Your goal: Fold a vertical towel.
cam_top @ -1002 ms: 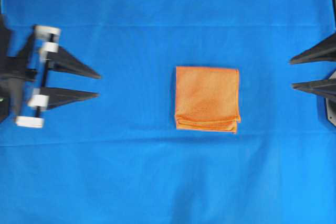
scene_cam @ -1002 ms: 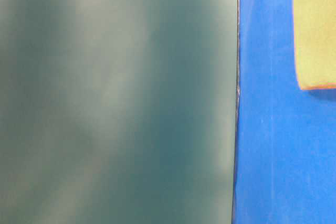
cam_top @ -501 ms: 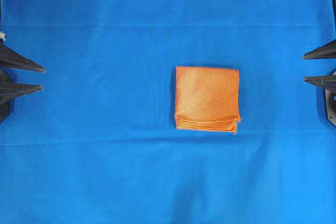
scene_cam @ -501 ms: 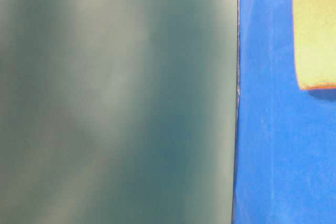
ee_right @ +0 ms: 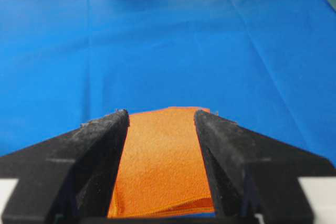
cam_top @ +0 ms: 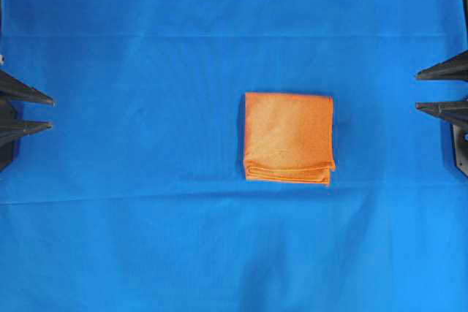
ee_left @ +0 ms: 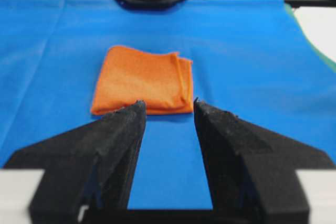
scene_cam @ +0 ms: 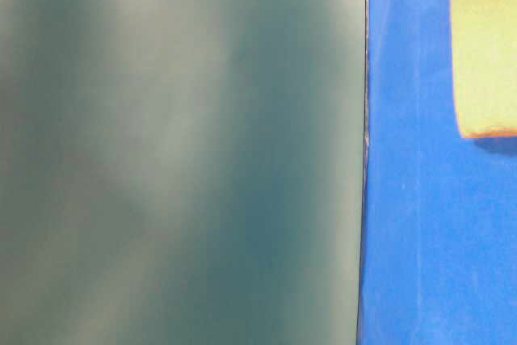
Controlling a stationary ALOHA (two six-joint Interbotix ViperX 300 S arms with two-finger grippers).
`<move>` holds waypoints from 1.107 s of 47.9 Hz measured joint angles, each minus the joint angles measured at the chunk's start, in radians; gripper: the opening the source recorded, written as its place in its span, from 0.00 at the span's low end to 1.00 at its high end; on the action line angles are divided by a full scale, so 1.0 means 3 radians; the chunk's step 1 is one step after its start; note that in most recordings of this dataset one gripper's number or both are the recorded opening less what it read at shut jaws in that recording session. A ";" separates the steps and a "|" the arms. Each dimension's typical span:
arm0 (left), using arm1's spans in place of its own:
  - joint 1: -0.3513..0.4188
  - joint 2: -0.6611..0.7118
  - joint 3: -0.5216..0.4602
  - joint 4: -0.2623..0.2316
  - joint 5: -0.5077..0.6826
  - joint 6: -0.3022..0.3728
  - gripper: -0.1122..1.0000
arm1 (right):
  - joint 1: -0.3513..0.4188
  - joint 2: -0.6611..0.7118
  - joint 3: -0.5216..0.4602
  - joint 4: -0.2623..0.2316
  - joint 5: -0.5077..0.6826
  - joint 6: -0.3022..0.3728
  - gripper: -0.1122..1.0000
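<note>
Quick count: one towel (cam_top: pixel 288 138), folded into a few layers, can't tell exactly how many. One blue cloth (cam_top: pixel 146 217) under it. Two hands, left hand (cam_top: pixel 45 111) and right hand (cam_top: pixel 423 90).

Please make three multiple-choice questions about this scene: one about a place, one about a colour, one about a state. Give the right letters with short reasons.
1. Where does the towel lie?
A. near the middle of the blue cloth
B. at the far left edge
C. in a gripper

2. What colour is the towel?
A. green
B. orange
C. white

3. How do the left gripper and right gripper stand?
A. both shut on the towel
B. one holds the towel
C. both open, apart from the towel

Answers:
1 A, it sits centrally in the overhead view.
2 B, it is bright orange.
3 C, gaps show between the jaws at both side edges.
</note>
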 measured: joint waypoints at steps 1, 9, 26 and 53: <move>0.0000 0.0000 0.0000 0.0000 0.0000 0.0000 0.45 | 0.0005 0.0000 0.0000 0.0000 0.0000 0.0005 0.63; 0.0000 0.0000 0.0000 0.0000 -0.0005 0.0000 0.45 | 0.0000 0.0000 0.0005 0.0010 0.0000 0.0005 0.63; 0.0000 0.0000 -0.0005 0.0000 -0.0015 0.0000 0.45 | 0.0000 0.0036 0.0061 0.0020 -0.0015 0.0005 0.63; 0.0000 0.0000 0.0000 0.0000 -0.0020 0.0000 0.45 | 0.0000 0.0036 0.0061 0.0015 -0.0020 0.0010 0.63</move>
